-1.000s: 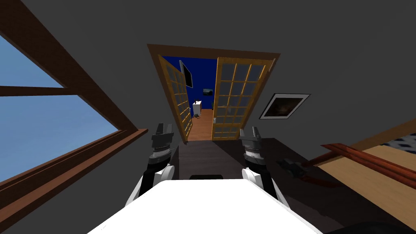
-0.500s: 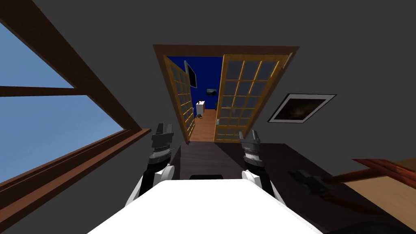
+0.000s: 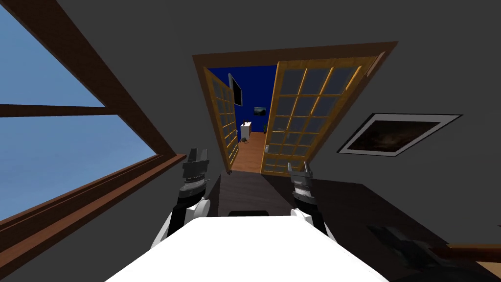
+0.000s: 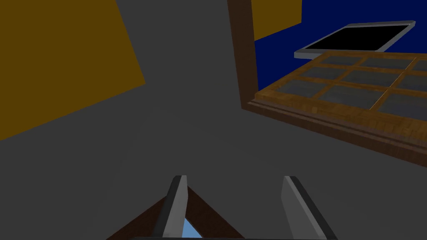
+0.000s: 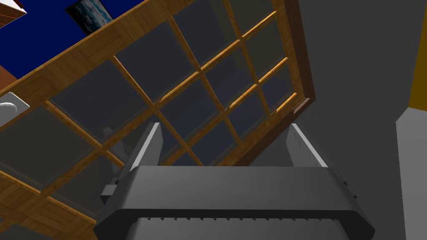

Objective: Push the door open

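A wooden double door with glass panes stands ahead in a dark grey wall. Its left leaf [image 3: 222, 120] is swung away into the room beyond. The right leaf [image 3: 303, 117] lies about in line with the frame and carries a white handle plate [image 3: 267, 149]. My left gripper [image 3: 198, 153] is open and held low, short of the left leaf [image 4: 354, 96]. My right gripper [image 3: 299, 168] is also open, pointing at the right leaf's panes [image 5: 167, 91] with a gap to them. The right wrist view also shows the handle plate [image 5: 10, 108], off to one side of the fingers.
A large window [image 3: 58, 147] with a brown sill runs along the left wall. A framed picture [image 3: 398, 134] hangs right of the door. A dark object [image 3: 406, 245] lies on the floor at lower right. Through the gap is a blue-walled room with a white cabinet [image 3: 245, 130].
I have moved closer to the door, which now looks larger and sits further right. The wooden furniture at the right has slid mostly out of view. Both grippers stay open.
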